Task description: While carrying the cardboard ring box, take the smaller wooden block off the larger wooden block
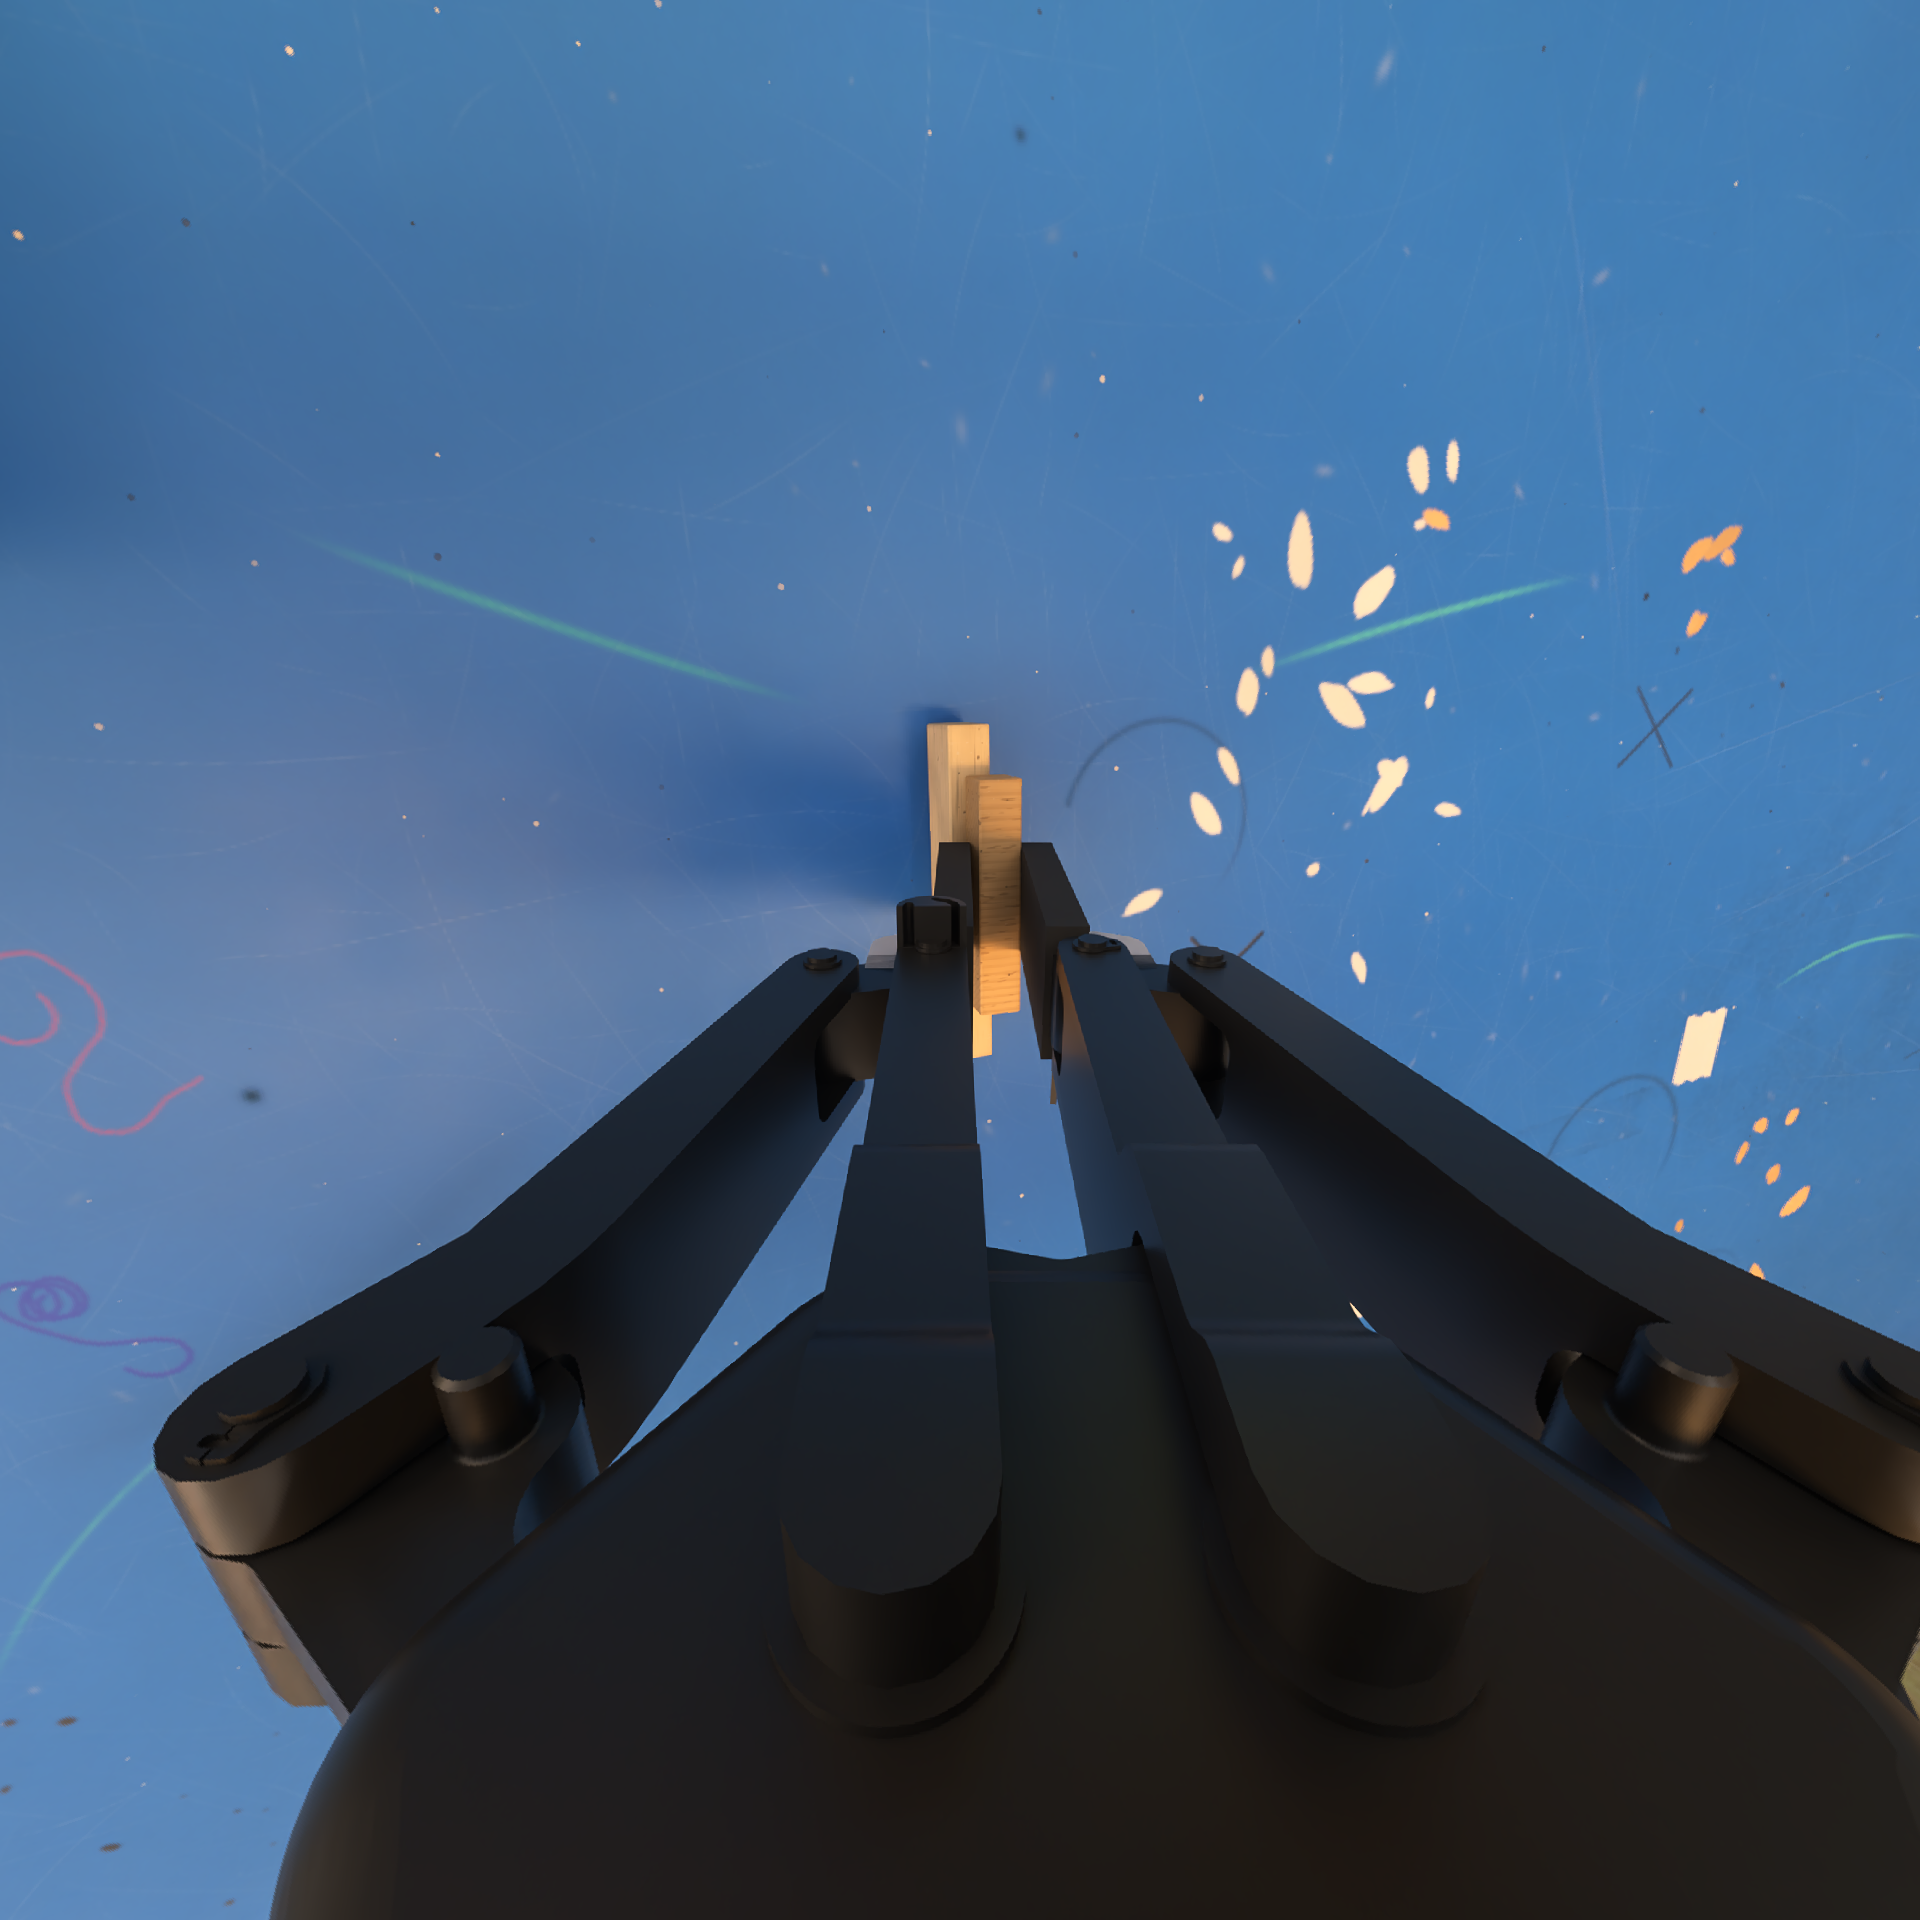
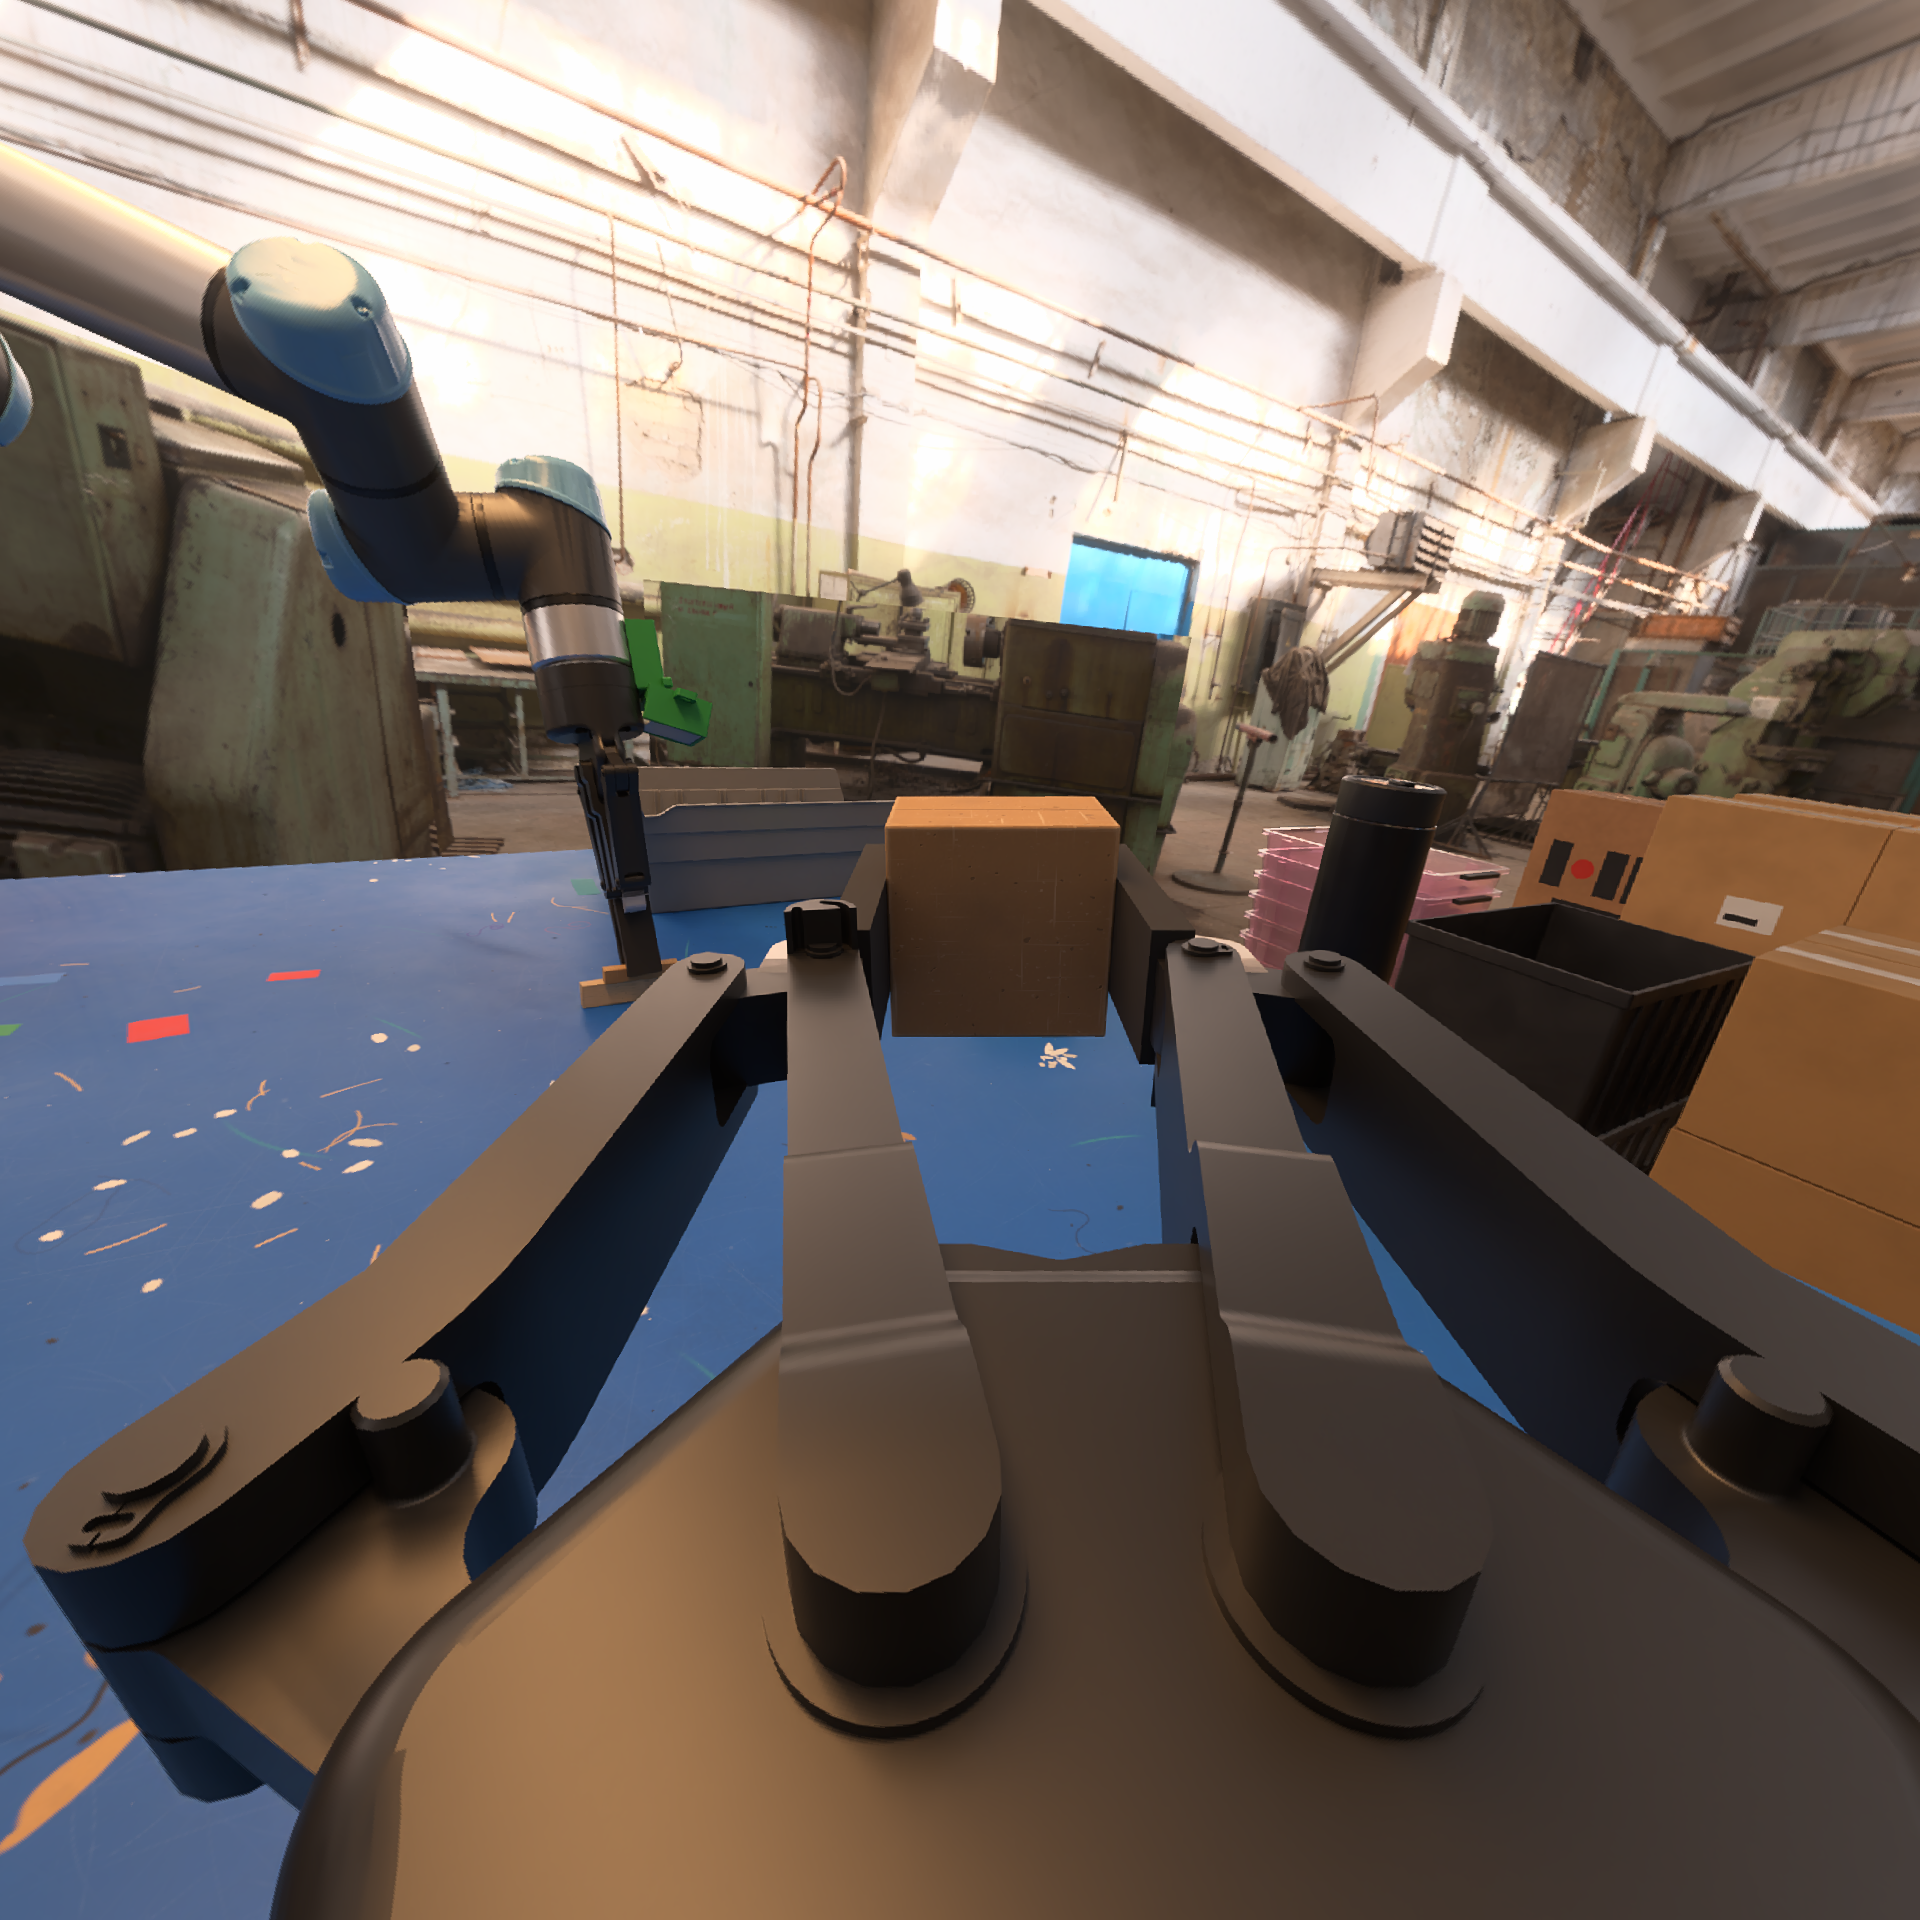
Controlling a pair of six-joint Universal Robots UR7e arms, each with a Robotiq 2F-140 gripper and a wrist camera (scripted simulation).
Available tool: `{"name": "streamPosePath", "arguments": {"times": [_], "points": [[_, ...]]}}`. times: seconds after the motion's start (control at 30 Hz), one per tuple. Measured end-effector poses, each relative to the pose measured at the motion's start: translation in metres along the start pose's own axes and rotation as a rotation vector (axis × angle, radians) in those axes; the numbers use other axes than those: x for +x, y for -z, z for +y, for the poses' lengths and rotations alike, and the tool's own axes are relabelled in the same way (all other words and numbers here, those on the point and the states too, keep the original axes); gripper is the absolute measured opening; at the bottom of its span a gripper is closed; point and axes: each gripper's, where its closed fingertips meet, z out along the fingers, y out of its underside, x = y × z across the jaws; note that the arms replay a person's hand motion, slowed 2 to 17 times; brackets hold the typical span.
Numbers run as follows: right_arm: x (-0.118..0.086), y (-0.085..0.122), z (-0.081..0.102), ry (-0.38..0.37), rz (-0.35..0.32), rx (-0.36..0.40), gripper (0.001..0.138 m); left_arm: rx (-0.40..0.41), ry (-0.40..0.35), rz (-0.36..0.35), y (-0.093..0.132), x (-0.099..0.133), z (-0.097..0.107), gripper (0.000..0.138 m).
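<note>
my left tool (image 1: 995,883) pinches the smaller wooden block (image 1: 1000,883), light, stiff and smooth, by its long sides atop the larger wooden block (image 1: 954,779) on the counter (image 1: 520,416), while my right tool (image 2: 1003,925) squeezes the crushable cardboard ring box (image 2: 997,914) aloft.

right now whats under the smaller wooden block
The smaller wooden block, pinched by the left gripper, lies on the larger wooden block, which rests on the blue table. Their contact face is hidden.
</note>
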Motion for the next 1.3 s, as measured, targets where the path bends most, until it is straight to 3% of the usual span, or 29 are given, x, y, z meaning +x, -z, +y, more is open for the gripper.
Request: {"name": "streamPosePath", "arguments": {"times": [0.83, 1.3], "points": [[-0.001, 0.004, -0.002, 0.010, 0.004, 0.002, 0.050, -0.038, -0.141, -0.063, 0.002, -0.002, 0.000, 0.012], [-0.003, 0.006, -0.003, 0.014, 0.005, 0.013, 0.050, -0.061, -0.193, -0.070, 0.016, -0.004, 0.005, 0.012]]}}
